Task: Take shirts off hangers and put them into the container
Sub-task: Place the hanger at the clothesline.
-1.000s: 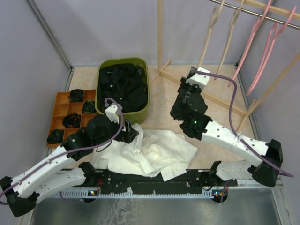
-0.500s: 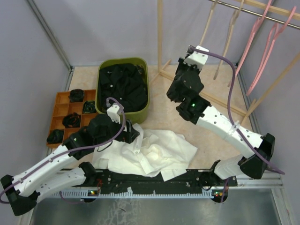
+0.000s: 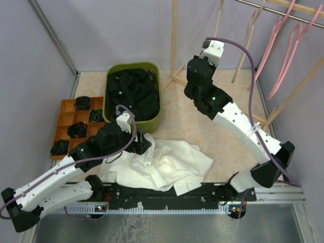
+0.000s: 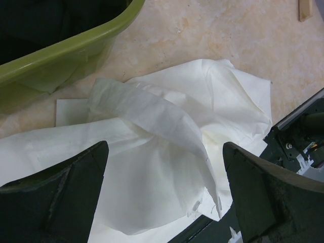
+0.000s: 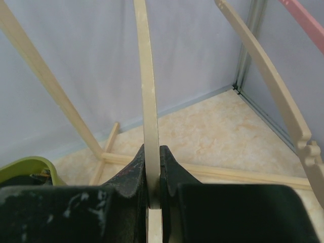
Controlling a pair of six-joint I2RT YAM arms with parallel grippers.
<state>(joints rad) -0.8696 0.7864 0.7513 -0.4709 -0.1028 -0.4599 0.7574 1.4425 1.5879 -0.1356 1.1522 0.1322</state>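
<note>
White shirt [image 4: 167, 167], judged light and limp, offered a raised fold [image 4: 152, 109] under the wide-open, empty left gripper [image 4: 164, 147]; right gripper [image 5: 152, 162] clamped a beige hanger [image 5: 147, 101].

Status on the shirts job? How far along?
Done: dark clothing lies in the green tub, and the pink hangers hang bare. In hand: the right hand is shut on a bare beige hanger; the left hand is open over the white shirt on the table. Left: that white shirt goes into the tub.
</note>
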